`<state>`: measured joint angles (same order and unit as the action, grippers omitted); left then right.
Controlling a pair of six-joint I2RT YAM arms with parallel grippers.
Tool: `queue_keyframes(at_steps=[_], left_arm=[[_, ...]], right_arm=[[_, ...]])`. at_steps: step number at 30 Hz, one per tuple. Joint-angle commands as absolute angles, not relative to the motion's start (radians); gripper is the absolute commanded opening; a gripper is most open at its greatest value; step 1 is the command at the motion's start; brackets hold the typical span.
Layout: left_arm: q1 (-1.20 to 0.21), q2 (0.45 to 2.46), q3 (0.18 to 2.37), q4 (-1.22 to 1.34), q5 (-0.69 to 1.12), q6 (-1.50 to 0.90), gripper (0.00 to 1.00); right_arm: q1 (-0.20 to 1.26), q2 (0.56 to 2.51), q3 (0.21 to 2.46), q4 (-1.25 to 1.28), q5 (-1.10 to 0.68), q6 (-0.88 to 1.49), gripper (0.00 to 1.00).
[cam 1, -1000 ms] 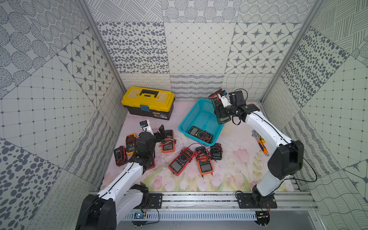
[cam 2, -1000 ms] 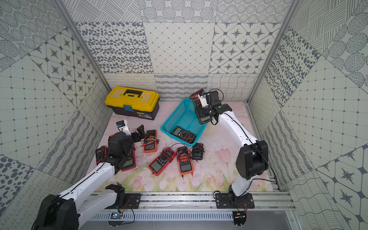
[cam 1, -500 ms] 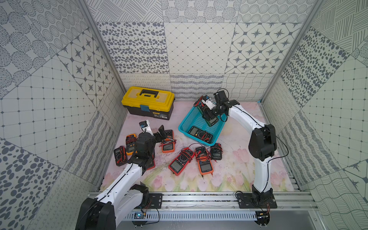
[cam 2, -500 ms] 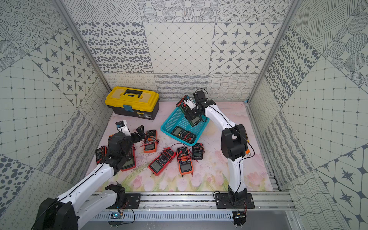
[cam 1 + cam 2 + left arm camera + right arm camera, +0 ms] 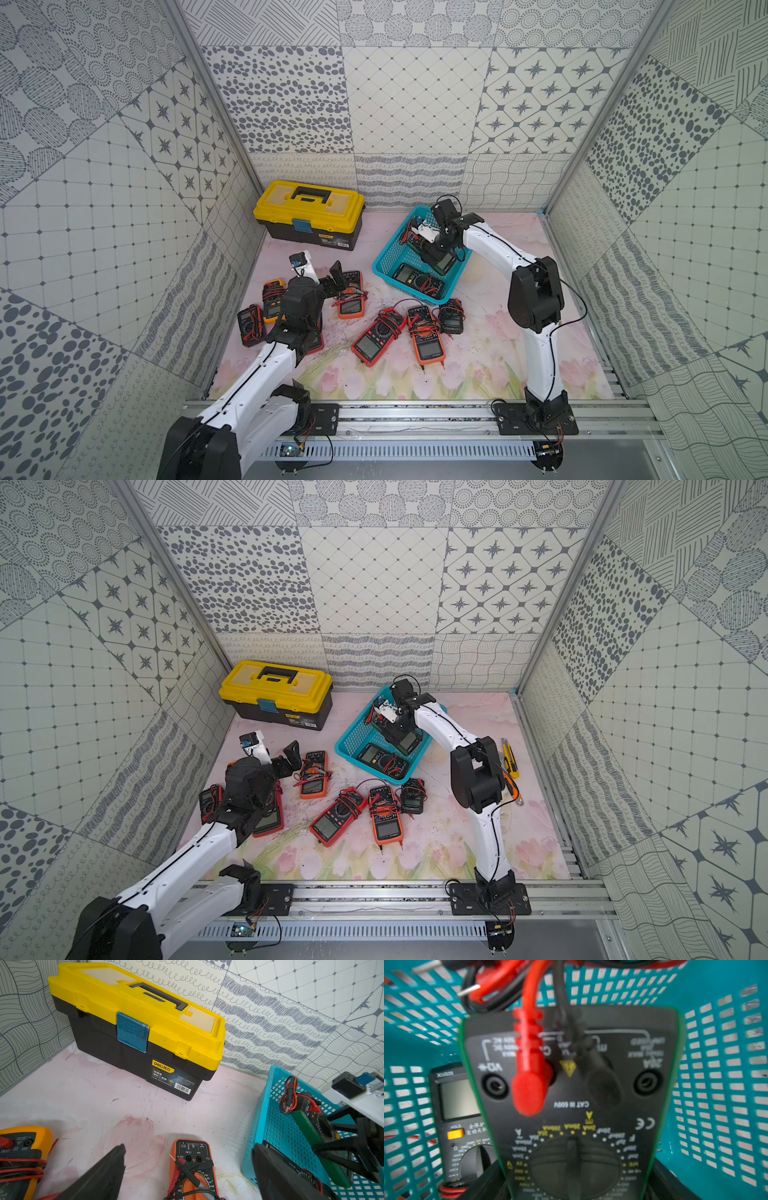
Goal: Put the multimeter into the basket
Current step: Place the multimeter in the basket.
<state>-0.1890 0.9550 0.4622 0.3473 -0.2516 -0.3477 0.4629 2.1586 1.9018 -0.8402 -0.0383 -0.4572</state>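
A: Right claw?
B: Clamped on the green-edged black multimeter, tilted, inside the turquoise perforated plastic basket below it.
A: Left claw?
B: Gaped wide, empty; orange multimeter lay under it.

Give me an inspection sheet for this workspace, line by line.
Surface: floral mat, scuffed and stained.
Job's things: turquoise basket holds a black multimeter; green multimeter tilted inside it.
Clutter: several loose multimeters on the mat, closed yellow toolbox, utility knife.
Grippers: left gripper open above the mat; right gripper clamped on the green multimeter.
Cables: red and black test leads bundled with the meters.
Surroundings: patterned walls, aluminium rail in front.
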Motion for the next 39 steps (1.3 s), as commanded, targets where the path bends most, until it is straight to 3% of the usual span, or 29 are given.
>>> queue_keyframes(at_steps=[1,21,27,30,32,35,37,39], left_arm=[[-0.193,0.95,0.471,0.342,-0.272,-0.358,0.99],[-0.192,0.943,0.473,0.331,-0.281,-0.356,0.99],[-0.193,0.94,0.472,0.328,-0.287,-0.354,0.99],[-0.192,0.94,0.474,0.329,-0.29,-0.353,0.99],[-0.193,0.941,0.477,0.328,-0.293,-0.35,0.99],[-0.193,0.941,0.478,0.328,-0.294,-0.35,0.99],[-0.193,0.942,0.479,0.327,-0.295,-0.348,0.99],[-0.192,0.939,0.479,0.327,-0.293,-0.348,0.99]], right_arm=[[0.463,2.176,1.929,-0.824,-0.002,-0.491,0.0],[0.466,2.301,2.012,-0.92,-0.028,-0.49,0.09],[0.466,2.37,2.08,-0.995,-0.032,-0.502,0.19],[0.466,2.396,2.105,-1.017,-0.042,-0.502,0.34],[0.468,2.401,2.117,-1.028,-0.056,-0.5,0.57],[0.472,2.392,2.121,-1.029,-0.075,-0.501,0.76],[0.476,2.383,2.123,-1.028,-0.077,-0.505,0.93],[0.482,2.375,2.128,-1.028,-0.072,-0.507,0.98]])
